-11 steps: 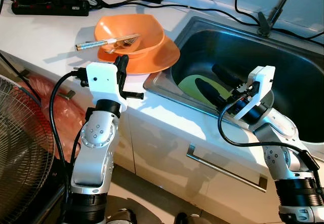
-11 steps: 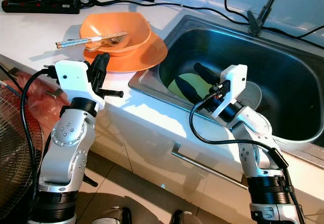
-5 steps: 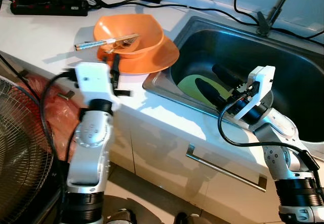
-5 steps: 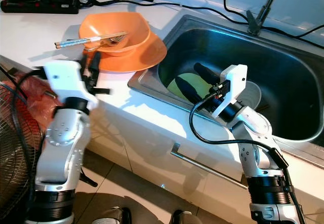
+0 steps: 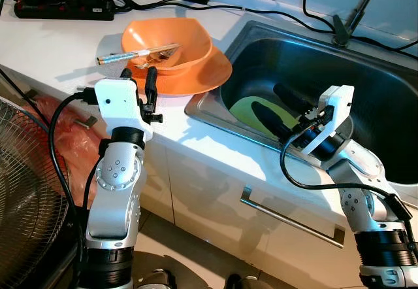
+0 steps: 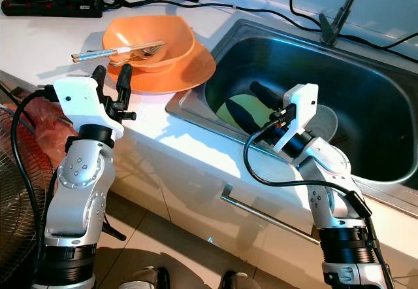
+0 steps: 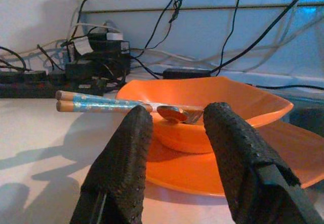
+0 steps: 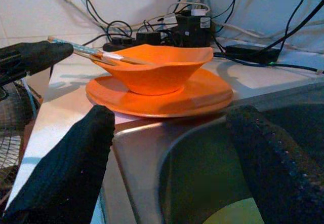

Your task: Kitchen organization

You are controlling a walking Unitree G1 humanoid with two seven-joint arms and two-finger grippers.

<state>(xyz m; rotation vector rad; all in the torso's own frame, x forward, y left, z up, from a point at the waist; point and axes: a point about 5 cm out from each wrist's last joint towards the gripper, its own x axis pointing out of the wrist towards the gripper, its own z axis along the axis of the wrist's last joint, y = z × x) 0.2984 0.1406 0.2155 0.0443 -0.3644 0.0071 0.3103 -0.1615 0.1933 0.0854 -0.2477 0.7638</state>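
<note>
Orange bowl (image 5: 166,45) sits on an orange plate (image 5: 212,73) on the white worktop (image 5: 59,47), just beside the near left corner of the sink (image 5: 366,73), with a pair of chopsticks (image 5: 134,55) and a spoon (image 7: 178,113) lying across its rim; a power strip (image 5: 62,8) and loose cables run along the worktop's back edge.

Over the last second the left gripper (image 5: 140,84) has swung outward along the worktop's front edge and come back; it now stands a little farther left than it did, its fingers (image 7: 126,168) parted and empty, pointing up at the near side of the plate; the left wrist view looks straight between them at the bowl and the chopstick ends, so the arm seems to be lining up on the stack rather than gripping it yet.

The right gripper (image 5: 282,110) has not moved; it is held level over the sink above a pale green dish (image 5: 247,114), its fingers (image 8: 66,163) spread wide and holding nothing.

Judging from this, nothing has been lifted or shifted so far; the bowl, plate and utensils lie exactly as before, and the next move probably calls for the left gripper to close on the plate's near rim or the chopsticks, minding that the loose utensils could slide off.
</note>
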